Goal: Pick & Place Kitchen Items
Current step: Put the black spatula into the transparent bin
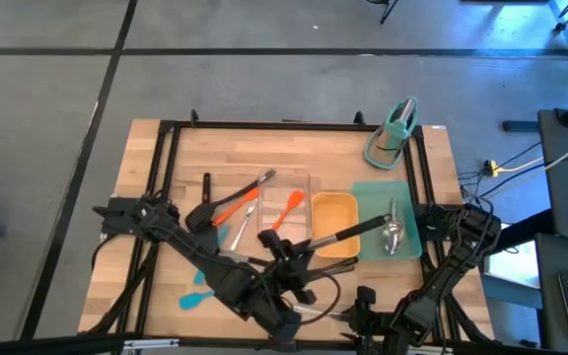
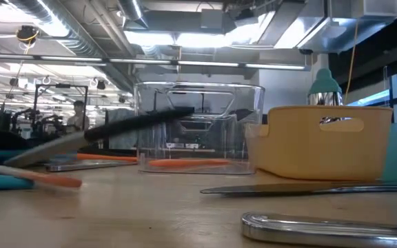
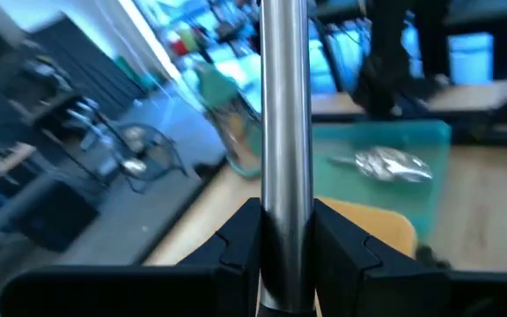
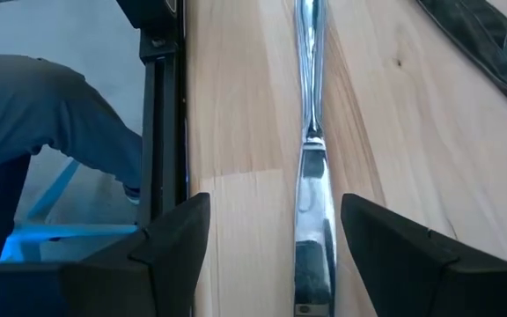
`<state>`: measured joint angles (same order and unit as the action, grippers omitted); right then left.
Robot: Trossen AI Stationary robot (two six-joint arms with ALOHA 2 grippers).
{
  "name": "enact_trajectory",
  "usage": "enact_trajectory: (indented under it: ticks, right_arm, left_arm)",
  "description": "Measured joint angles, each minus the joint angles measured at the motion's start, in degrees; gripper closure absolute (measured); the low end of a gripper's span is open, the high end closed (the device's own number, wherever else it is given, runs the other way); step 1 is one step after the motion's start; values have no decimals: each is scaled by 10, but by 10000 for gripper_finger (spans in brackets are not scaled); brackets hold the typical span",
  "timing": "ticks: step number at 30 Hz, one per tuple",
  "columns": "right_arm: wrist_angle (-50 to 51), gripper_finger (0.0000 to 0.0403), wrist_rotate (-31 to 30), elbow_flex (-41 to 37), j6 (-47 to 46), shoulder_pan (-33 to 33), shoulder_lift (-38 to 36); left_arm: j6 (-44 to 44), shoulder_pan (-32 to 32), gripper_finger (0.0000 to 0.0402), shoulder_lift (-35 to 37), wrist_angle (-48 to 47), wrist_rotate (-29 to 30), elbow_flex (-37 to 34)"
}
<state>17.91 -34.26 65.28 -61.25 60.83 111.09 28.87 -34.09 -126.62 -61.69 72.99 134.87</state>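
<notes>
The left gripper point(image 1: 286, 248), fingers clamped on a shiny steel utensil shaft high above the desk, should carry it level over the teal tray point(image 1: 375, 202). The right gripper point(image 4: 275, 246) waits open-fingered.

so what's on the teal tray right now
The bowl of a shiny steel spoon lies on the teal tray. Another utensil reaches out over the yellow tray to the left gripper, whose jaws clamp it. Nothing else shows there.

Grey floor point(image 1: 264, 79), ceiling ducts point(image 2: 67, 27), strip lights point(image 2: 185, 38)
</notes>
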Motion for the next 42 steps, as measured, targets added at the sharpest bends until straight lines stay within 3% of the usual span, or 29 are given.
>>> enact_trajectory:
  ticks: [5, 7, 9, 12, 13, 15, 19, 22, 31, 33, 38, 42]
  right_arm:
    - [-4, 145, 0, 0, 0, 0, 0]
    - [-4, 145, 0, 0, 0, 0, 0]
    - [-4, 145, 0, 0, 0, 0, 0]
    - [-4, 145, 0, 0, 0, 0, 0]
    - [-4, 145, -3, 0, 0, 0, 0]
    - [-5, 145, -26, 0, 5, 0, 0]
    - [-5, 151, -116, 0, -6, 4, 0]
    - [-1, 159, -204, 0, -31, 4, -3]
    - [-11, 183, -514, 0, 3, 13, -86]
    - [-24, 185, -554, 0, 19, 15, -104]
    - [-61, 185, -542, 25, 90, -53, -152]
    - [-147, 186, -433, 69, 289, -109, -155]
  left_arm:
    - [-52, 7, 335, 0, -28, 106, 0]
    - [-28, 25, 335, 0, -70, 134, 0]
    - [53, 46, 335, 0, -139, 159, 0]
    - [273, 71, 335, 1, -289, 165, -1]
    - [319, 79, 335, 3, -277, 166, -16]
    - [319, 88, 335, 17, -261, 167, -58]
    - [432, 100, 335, 22, -286, 169, -122]
    - [450, 92, 335, 21, -269, 169, -167]
    - [525, -13, 335, 21, -255, 171, -237]
    - [526, -37, 335, 21, -252, 172, -237]
    - [521, -79, 335, 21, -249, 171, -224]
    - [475, -98, 335, 21, -245, 172, -198]
